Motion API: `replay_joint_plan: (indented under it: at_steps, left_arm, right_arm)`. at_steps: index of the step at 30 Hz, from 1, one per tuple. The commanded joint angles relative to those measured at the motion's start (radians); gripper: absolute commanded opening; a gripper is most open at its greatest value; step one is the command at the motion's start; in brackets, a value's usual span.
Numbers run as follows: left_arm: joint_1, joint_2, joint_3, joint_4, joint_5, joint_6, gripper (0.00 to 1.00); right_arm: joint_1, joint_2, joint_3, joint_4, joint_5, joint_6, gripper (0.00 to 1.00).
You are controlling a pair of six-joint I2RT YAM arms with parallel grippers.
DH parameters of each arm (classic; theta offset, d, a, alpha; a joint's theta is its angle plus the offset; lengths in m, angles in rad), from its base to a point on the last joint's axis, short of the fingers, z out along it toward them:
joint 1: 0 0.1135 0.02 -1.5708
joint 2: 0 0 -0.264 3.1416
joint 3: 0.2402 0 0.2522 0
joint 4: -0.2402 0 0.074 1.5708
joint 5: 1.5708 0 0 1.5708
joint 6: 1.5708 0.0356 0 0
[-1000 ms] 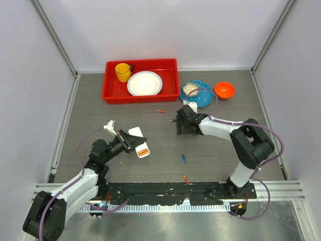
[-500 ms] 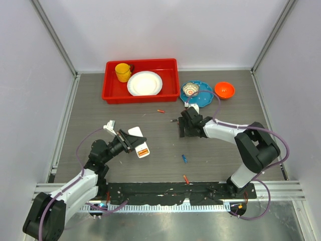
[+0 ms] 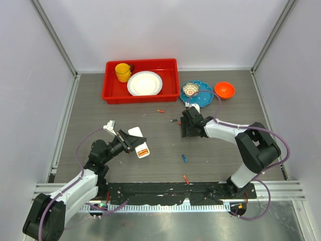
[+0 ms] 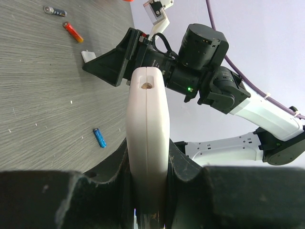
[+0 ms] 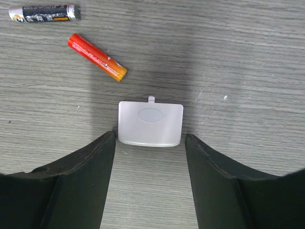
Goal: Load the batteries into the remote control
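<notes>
From above, we see the left fingers (image 3: 128, 142) clamped on the remote control (image 3: 142, 149) at the front left of the tabletop (image 3: 100, 125), with a red-orange patch showing on the remote's upturned face. The right fingers (image 3: 186, 131) sit low near the middle, just in front of the blue plate (image 3: 203, 99). Batteries lie scattered: a red battery (image 3: 160, 111) below the red tray (image 3: 170, 70), a dark battery (image 3: 174, 120) just left of the right fingers, a blue battery (image 3: 184, 158) nearer us, and another red one (image 3: 186, 178) by the arm bases. Over to the left wrist: the remote stands edge-on, pinched firmly between the two black pads, and beyond it the other arm reaches down to the tabletop. Now the right wrist: those fingers are spread apart and grasping nothing, and a small white cover (image 5: 150, 123) lies flat on the tabletop between their tips. Whether the left tip touches it, we cannot tell. Beyond the cover lie an orange-red battery (image 5: 96, 57) and the dark battery, close together but apart.
</notes>
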Motion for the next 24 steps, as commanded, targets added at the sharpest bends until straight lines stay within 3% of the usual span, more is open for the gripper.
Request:
replay_joint_plan:
  at_steps: [1,8,12,15,24]
  left_arm:
    - [0.004,-0.015,-0.025,0.032,-0.002,0.017,0.0]
    - [0.004,0.004,-0.022,0.045,0.004,0.018,0.0]
    - [0.004,-0.002,-0.025,0.042,0.001,0.018,0.0]
    - [0.002,-0.004,-0.027,0.039,0.0,0.018,0.0]
    - [0.002,-0.002,-0.025,0.041,0.003,0.018,0.0]
  right_arm:
    - [-0.006,0.011,-0.015,-0.02,-0.044,0.003,0.64]
    - [-0.008,0.017,-0.019,-0.012,-0.046,0.008,0.59]
    - [-0.008,0.017,-0.015,-0.014,-0.035,0.003,0.68]
    - [-0.008,0.019,-0.01,-0.015,-0.029,-0.003,0.68]
    - [-0.009,0.028,-0.009,-0.025,-0.033,-0.021,0.55]
